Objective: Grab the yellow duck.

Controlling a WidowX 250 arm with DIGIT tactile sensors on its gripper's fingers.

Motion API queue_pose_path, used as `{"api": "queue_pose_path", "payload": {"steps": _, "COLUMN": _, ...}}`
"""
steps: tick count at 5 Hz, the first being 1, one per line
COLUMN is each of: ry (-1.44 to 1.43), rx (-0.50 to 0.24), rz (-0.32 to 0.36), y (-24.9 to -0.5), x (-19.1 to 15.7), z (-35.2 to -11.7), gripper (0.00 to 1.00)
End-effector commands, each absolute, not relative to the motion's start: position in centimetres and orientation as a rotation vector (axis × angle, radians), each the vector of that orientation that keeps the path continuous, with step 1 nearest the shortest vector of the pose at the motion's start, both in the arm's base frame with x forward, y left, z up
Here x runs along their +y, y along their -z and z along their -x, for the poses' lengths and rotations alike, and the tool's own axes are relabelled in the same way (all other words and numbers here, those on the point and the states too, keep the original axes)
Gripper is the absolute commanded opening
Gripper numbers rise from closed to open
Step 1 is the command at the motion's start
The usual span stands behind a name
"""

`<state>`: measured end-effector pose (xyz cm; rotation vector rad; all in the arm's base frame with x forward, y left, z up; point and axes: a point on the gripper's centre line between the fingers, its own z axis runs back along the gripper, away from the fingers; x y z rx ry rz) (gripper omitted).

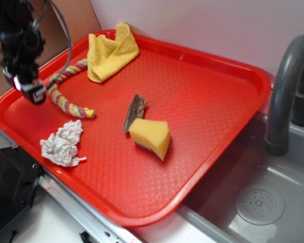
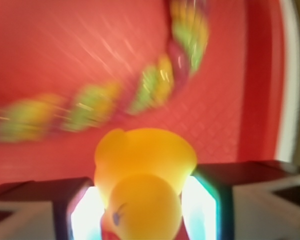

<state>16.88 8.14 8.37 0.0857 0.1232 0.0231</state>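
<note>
The gripper (image 2: 145,210) is clenched on the yellow duck (image 2: 145,175), held above the braided rope (image 2: 110,100) at the red tray's (image 1: 202,101) left edge. Grasp step appears complete, though the wrist view is blurred. Next: maintain grip.

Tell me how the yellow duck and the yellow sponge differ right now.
The yellow duck sits between the gripper fingers, above the tray; the yellow sponge lies free on the red tray. The duck is rounded with an eye marking; the sponge is a plain wedge with flat faces. Both are yellow.
</note>
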Motion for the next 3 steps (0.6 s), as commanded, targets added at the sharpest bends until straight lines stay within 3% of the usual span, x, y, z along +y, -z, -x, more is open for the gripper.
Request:
{"api": "queue_pose_path", "payload": {"steps": 1, "ry": 0.020, "rx": -0.104, "rz": -0.002, "y": -17.8, "x": 4.0, "z": -19.5, "gripper": 0.00}}
{"api": "queue_pose_path", "payload": {"steps": 2, "ry": 0.050, "rx": -0.135, "rz": 0.037, "y": -19.8, "x": 2.1, "z": -19.9, "gripper": 0.00}}
{"api": "queue_pose_path", "payload": {"steps": 3, "ry": 0.075, "rx": -0.123, "rz": -0.007, "y": -19.4, "x": 0.6, "z": -20.5, "gripper": 0.00}}
